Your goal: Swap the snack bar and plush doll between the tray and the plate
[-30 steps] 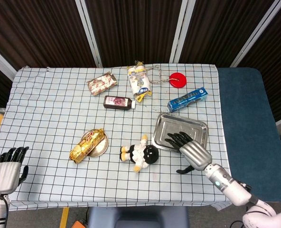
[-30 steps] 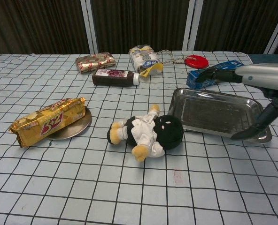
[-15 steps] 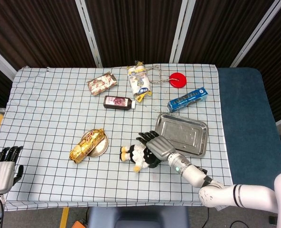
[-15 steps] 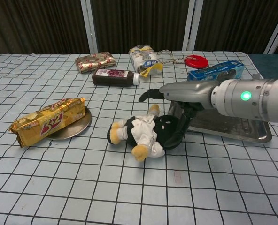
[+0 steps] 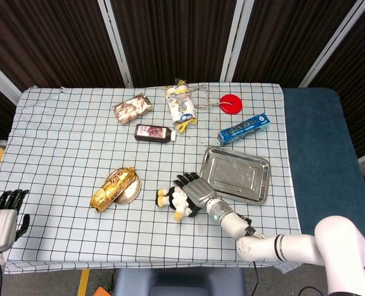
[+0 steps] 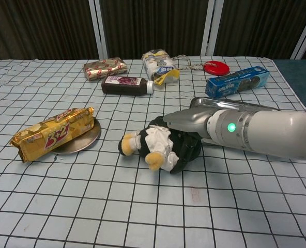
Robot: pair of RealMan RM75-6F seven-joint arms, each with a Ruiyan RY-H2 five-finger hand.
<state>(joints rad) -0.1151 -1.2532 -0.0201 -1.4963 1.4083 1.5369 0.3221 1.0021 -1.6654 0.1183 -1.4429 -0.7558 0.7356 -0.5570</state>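
fingers (image 5: 184,180) of the right hand (image 5: 197,190) now lie over the plush doll (image 5: 177,201), wrapped on its black head; a second ago that hand was spread over the tray (image 5: 258,186), half a second ago just reaching the doll. in the chest view the doll looks turned and bunched under the palm, so i judge a grasp is forming or just made, not yet lifted. doll lies on the bench (image 5: 59,142) between plate and tray, at about 9 o'clock of the tray and 3 o'clock of the plate (image 5: 132,192). snack bar (image 5: 113,187) rests across the plate, overhanging its 8 o'clock edge, unmoved. tray holds nothing. meaning: the doll is out of the tray, the bar is not yet off the plate, so the swap is at an early stage.

left hand (image 5: 2,216) hangs off the bench edge at 8 o'clock, fingers apart, holding nothing; it sits about as high as a second ago.

counts: one plush doll, one gold snack bar, one round plate, one steel tray. others at 12 o'clock: one red-patterned packet (image 5: 132,108), one dark bottle (image 5: 154,132), one white-yellow bag (image 5: 181,105), one red disc (image 5: 231,103), one blue box (image 5: 243,129).
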